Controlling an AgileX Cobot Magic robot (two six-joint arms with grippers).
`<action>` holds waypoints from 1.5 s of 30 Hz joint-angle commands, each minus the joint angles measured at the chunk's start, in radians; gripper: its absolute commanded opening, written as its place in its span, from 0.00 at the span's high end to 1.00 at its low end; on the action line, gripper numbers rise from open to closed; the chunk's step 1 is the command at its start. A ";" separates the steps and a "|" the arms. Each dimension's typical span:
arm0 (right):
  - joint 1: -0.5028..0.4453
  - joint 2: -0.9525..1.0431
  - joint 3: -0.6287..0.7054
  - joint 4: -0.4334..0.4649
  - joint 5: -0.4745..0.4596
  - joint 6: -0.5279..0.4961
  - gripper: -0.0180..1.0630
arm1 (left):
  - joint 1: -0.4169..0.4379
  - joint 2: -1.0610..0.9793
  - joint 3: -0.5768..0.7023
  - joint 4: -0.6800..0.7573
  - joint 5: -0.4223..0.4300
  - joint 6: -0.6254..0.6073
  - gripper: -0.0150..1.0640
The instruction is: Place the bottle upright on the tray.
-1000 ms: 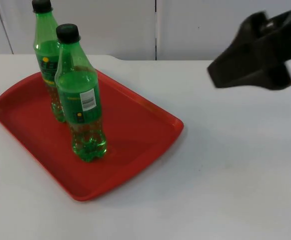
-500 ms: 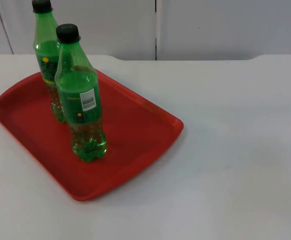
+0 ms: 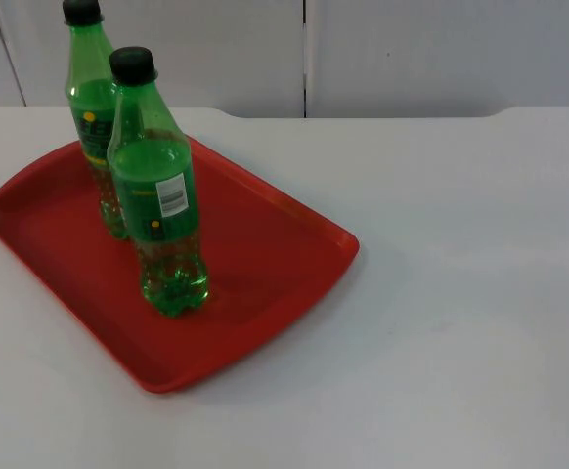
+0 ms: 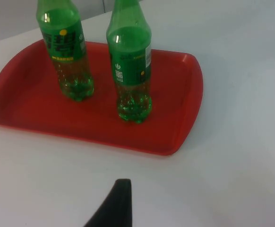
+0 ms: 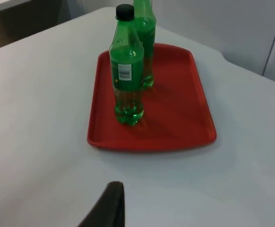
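A red tray (image 3: 265,264) of smooth, slightly glossy plastic lies on the matt white table (image 3: 460,293); it is a rounded rectangle with a low raised rim, set askew so that one corner points toward four o'clock in the top view. Two bottles stand upright in it, both of clear green plastic with ribbed, lobed bases, black screw caps and green labels. The nearer bottle (image 3: 157,210) stands about the middle of the tray, its label carrying a white barcode patch; the farther bottle (image 3: 94,117) stands just behind it toward eleven o'clock, well in from the tray's back rim, its label marked with a yellow dot. In the top view the two overlap, so whether they touch cannot be told there; the left wrist view shows them apart, the nearer bottle (image 4: 130,66) at three o'clock of the farther one (image 4: 66,52). Both arms are drawn back, off the tray. A black fingertip of the left gripper (image 4: 115,204) hangs above bare table short of the tray's long rim, and one of the right gripper (image 5: 108,206) likewise. Whether either claw is open or closed cannot be told.
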 commanded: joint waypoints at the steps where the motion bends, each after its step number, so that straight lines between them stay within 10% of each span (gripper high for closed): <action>1: 0.002 -0.041 0.003 0.001 0.037 -0.005 0.01 | -0.007 -0.004 0.005 0.002 -0.002 0.002 0.01; 22: -0.001 -0.349 0.012 -0.024 0.442 0.070 0.01 | -0.007 -0.004 0.005 0.002 -0.002 0.004 0.01; 45: -0.001 -0.349 0.023 -0.022 0.416 0.037 0.01 | -0.007 -0.004 0.005 0.002 -0.002 0.004 0.01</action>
